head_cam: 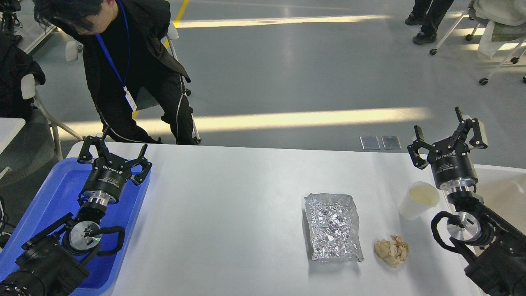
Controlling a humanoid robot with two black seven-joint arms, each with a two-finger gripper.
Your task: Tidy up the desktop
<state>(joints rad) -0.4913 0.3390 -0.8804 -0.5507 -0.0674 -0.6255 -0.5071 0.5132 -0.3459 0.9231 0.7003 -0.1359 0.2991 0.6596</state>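
The white desktop [230,205] fills the middle of the head view. On its right half lie a crinkled silver foil sheet [332,226], a crumpled tan paper ball [392,250] and a white paper cup [418,200] with a pale inside. My left gripper [114,158] hovers open over the far end of the blue tray [49,193], empty. My right gripper [448,139] stands open and empty above the table's far right corner, just behind the cup.
A cream-white bin [503,185] sits off the right edge. A person in black [131,70] leans over right behind the table's far left edge. Chairs stand behind the table at left and in the far right background.
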